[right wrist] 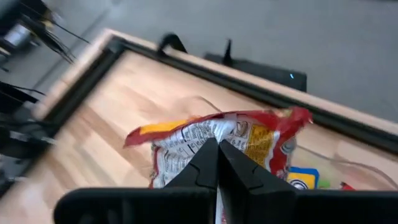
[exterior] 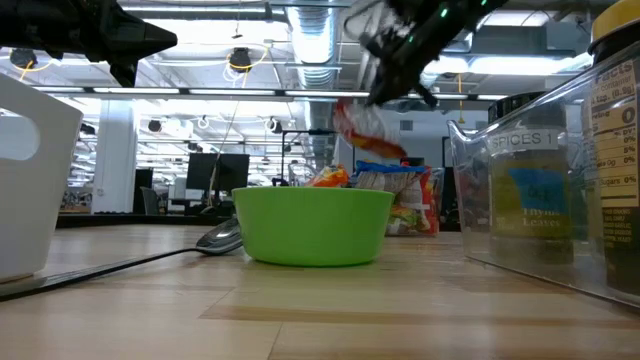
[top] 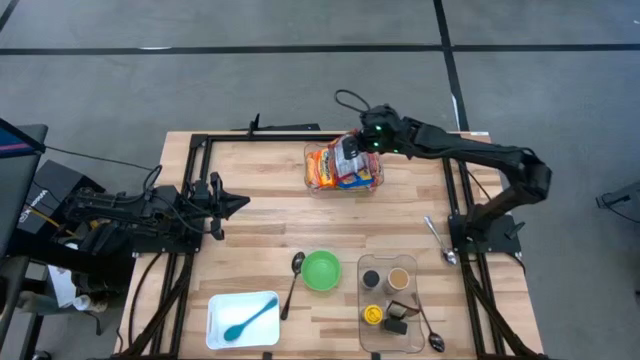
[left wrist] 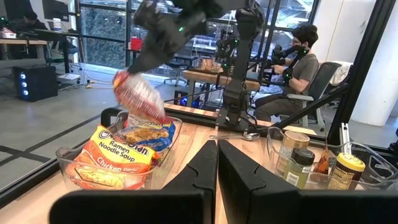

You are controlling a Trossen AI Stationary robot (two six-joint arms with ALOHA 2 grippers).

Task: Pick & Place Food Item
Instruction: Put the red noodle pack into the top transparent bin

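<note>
right hand (right wrist: 217, 146) grips seemingly a noodle packet (right wrist: 217, 140) above bin (top: 345, 188).

Green bowl (top: 321, 270), spoon (top: 294, 283) just beside it, blue spoon (top: 250, 319) in white tray (top: 222, 331)

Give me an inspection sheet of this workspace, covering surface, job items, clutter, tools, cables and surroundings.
Surface: wooden table, black frame rails along its edges.
Job's things: red noodle packet lifted above the clear bin of noodle packs; green bowl near the front.
Clutter: spice tray with jars, white tray holding a teal spoon, three metal spoons on the table.
Grippers: right tool shut on the noodle packet over the bin; left tool shut, empty, waiting at the table's left.
Cables: black cable looped behind the right arm; bundles beside the left arm.
Surroundings: seated person at a desk beyond the table.
</note>
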